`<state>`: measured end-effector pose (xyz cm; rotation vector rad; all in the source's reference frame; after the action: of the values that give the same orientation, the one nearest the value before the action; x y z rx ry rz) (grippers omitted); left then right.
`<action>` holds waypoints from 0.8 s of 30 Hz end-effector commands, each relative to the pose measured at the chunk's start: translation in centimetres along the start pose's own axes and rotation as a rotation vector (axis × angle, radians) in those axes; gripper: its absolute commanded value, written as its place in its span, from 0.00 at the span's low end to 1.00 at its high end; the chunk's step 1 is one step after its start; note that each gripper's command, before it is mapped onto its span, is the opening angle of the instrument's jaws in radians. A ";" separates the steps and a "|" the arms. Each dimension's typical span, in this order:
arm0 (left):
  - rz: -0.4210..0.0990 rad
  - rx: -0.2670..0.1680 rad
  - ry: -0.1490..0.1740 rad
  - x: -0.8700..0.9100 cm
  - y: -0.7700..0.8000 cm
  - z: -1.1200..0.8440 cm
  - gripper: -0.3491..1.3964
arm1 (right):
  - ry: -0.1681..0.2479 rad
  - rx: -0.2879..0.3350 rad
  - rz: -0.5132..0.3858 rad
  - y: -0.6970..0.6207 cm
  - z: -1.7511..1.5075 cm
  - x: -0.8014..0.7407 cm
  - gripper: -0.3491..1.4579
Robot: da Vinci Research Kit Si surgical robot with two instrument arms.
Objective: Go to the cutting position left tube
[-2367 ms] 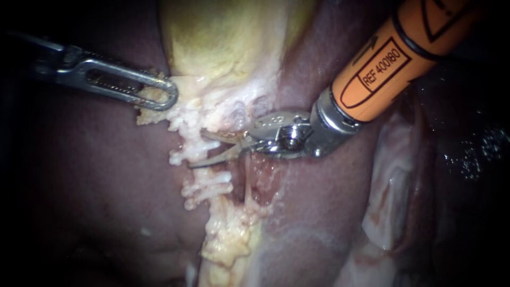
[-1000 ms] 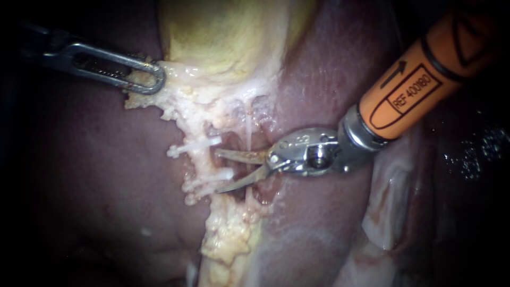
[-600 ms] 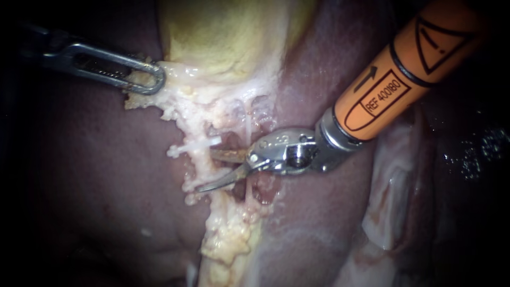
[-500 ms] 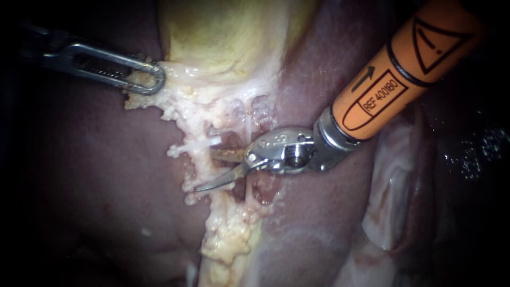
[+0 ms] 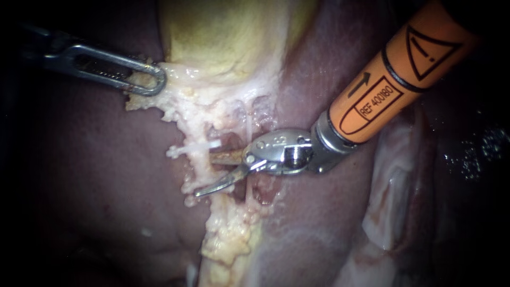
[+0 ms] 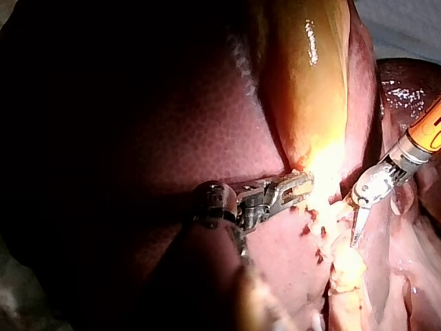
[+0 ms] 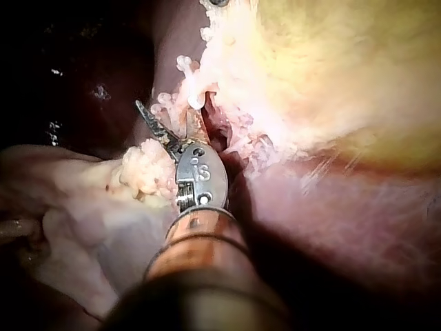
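In the endoscope view my left instrument [image 5: 151,81] is shut on the pale tissue at the lower edge of the yellow gallbladder [image 5: 228,37] and holds it up and to the left. The left tube [image 5: 201,166] runs down from there, with a white clip [image 5: 192,148] across it. My right instrument [image 5: 205,175], on an orange shaft, has its two blades open, one on each side of this tube below the clip. A thin right tube [image 5: 248,125] stands just beside the blades' hinge. The right wrist view shows the same blades [image 7: 165,116] spread at the fatty tissue.
Dark red liver [image 5: 95,175] lies on both sides of the tubes. A ridge of yellow fat [image 5: 226,239] runs down below the blades. Pale membrane [image 5: 393,180] lies to the right under the orange shaft. In the left wrist view, my left instrument [image 6: 303,185] grips beside the gallbladder [image 6: 310,83].
The left instrument has pulled the tissue up and left, stretching the tubes. The right instrument drew back, then came in again to the left with blades open around the left tube.
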<state>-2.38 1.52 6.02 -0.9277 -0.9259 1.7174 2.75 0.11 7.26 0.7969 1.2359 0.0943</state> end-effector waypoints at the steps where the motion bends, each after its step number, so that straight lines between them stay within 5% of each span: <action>1: 0.000 0.000 0.000 0.00 0.00 0.00 0.00 | -0.001 -0.002 -0.003 0.00 0.04 0.00 0.90; 11: 0.000 0.001 0.000 0.01 0.00 0.01 0.00 | 0.003 -0.008 -0.008 0.09 0.41 -0.09 0.88; 24: -0.001 0.001 0.001 0.01 0.01 0.03 0.00 | 0.099 -0.036 0.111 0.16 0.49 0.01 0.88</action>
<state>-2.41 1.52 6.02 -0.9272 -0.9244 1.7165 3.24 -0.01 7.40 0.8391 1.2812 0.2521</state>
